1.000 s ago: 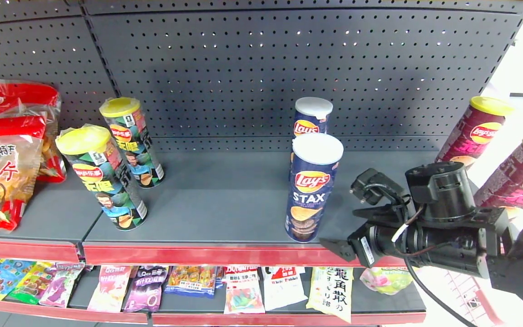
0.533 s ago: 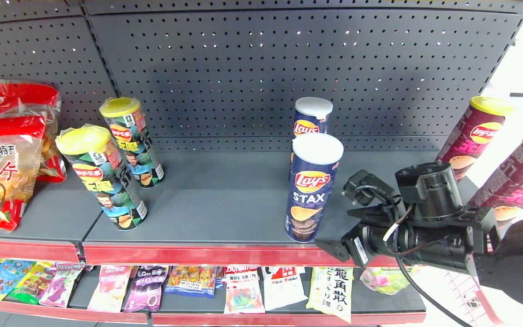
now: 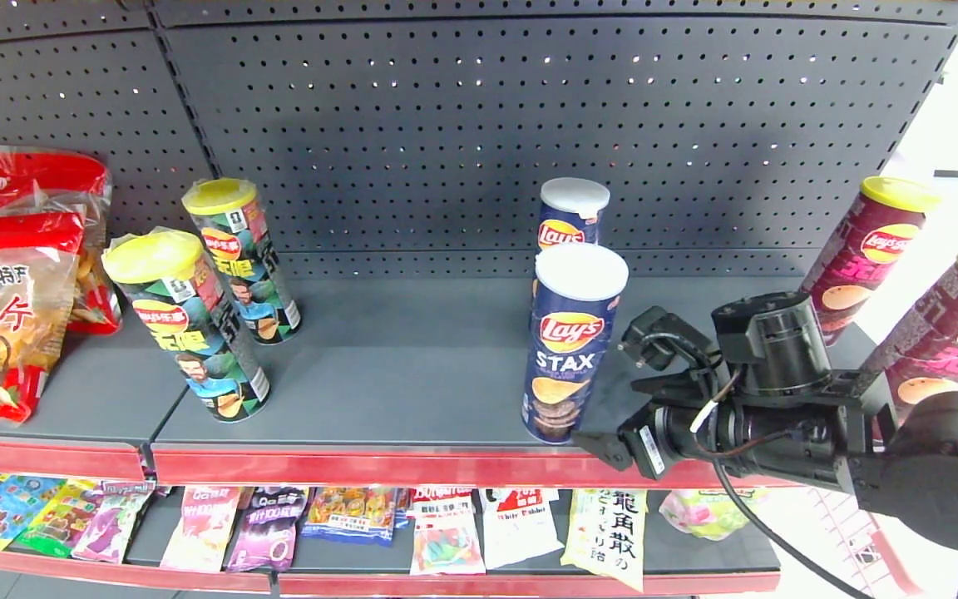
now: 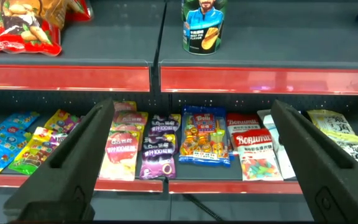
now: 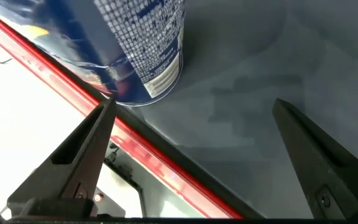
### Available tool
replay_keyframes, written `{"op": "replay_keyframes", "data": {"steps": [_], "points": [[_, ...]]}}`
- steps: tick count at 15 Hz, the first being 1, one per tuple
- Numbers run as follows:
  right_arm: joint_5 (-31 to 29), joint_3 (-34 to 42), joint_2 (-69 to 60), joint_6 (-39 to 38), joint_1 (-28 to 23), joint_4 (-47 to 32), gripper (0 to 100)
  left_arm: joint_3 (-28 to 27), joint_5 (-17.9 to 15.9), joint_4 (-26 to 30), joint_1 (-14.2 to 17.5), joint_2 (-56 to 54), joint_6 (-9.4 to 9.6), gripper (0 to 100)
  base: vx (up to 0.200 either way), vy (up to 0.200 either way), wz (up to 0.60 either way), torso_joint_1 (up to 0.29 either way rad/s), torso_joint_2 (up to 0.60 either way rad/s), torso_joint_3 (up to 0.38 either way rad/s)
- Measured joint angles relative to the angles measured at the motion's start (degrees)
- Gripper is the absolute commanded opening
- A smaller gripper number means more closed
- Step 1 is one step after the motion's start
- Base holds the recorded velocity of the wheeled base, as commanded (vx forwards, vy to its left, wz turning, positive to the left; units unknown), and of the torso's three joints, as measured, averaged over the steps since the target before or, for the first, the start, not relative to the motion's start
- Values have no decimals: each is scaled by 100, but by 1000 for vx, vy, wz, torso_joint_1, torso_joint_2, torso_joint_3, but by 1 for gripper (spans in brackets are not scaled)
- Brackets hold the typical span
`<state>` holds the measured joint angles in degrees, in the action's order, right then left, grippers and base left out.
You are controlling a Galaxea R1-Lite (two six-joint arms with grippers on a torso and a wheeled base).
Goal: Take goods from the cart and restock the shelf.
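The blue chip can (image 3: 572,341) stands upright at the front edge of the shelf (image 3: 412,366), the right claw (image 5: 192,104) spread wide and empty just beside it, the left claw (image 4: 192,106) likewise apart.

Before me is a dark grey pegboard wall (image 3: 446,108); light shines through some holes, and my right side is bright.

The shelf (image 3: 412,358) is matt grey metal with a perforated back panel (image 3: 446,116) and a glossy red edge strip (image 3: 346,466). The cans (image 3: 572,349) look glossy, with smooth plastic lids (image 3: 580,270); the bags (image 3: 5,324) are shiny crinkled film.
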<state>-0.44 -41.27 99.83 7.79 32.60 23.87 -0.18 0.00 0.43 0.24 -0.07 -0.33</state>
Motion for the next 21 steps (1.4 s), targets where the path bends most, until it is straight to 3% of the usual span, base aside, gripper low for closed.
{"op": "replay_keyframes", "data": {"steps": [21], "points": [[-139, -300, 163, -7, -492, -45, 100, 0, 0, 1, 0, 0, 0, 100, 0, 0, 0, 0, 0, 0]]}}
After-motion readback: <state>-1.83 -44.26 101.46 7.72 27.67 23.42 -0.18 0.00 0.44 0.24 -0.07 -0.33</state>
